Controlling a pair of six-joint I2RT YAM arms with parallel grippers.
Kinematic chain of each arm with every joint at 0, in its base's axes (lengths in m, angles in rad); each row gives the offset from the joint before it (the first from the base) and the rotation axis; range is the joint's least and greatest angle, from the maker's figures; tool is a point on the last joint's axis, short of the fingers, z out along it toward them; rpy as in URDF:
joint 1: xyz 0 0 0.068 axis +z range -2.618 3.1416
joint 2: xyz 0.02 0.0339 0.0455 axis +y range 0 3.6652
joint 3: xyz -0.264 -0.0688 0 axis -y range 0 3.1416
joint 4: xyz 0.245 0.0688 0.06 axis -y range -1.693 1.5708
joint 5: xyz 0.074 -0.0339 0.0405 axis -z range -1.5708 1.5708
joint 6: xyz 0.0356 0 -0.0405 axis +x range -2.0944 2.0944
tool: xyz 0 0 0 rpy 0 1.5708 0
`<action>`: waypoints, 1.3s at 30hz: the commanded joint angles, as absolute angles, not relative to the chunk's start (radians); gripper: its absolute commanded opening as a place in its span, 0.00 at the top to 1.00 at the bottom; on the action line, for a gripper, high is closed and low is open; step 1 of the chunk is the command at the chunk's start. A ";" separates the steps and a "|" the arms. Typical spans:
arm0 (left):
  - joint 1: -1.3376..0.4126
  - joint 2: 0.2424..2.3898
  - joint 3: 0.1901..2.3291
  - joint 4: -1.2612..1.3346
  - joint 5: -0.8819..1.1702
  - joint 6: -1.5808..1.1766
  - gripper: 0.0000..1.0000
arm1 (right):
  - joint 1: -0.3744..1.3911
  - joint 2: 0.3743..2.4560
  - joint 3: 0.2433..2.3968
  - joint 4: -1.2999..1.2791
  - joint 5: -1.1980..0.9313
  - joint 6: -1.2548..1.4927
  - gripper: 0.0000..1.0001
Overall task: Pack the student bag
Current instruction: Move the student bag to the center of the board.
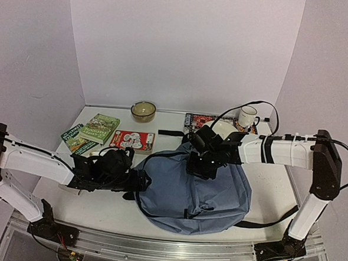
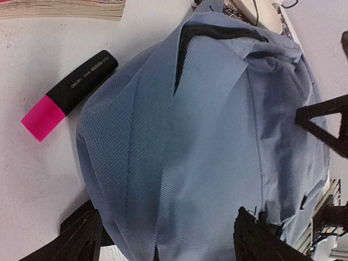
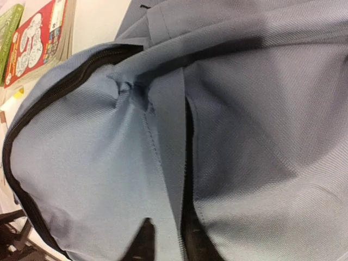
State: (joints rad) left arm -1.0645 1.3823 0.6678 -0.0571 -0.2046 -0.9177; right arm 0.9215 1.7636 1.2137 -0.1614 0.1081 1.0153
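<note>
Blue-grey fabric student bag lies flat mid-table, between arms. Left gripper spread wide, fingers straddling bag's left edge. Right gripper down on bag's top end; can't tell whether spread or pinching. Books, pink highlighter, mug and bowl all on table outside bag. Judgement: early stage, bag needs opening, every item left to pack.

A: What place is being shown?
B: A robot lab booth: a table is being boxed in by bare walls, arms are being carried on an aluminium rail, books and a mug are being kept beyond the jaws.
</note>
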 commanded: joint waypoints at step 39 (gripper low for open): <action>-0.965 1.253 0.758 -0.151 -0.350 -0.525 0.43 | 1.132 1.601 0.999 -0.179 -0.023 0.265 0.45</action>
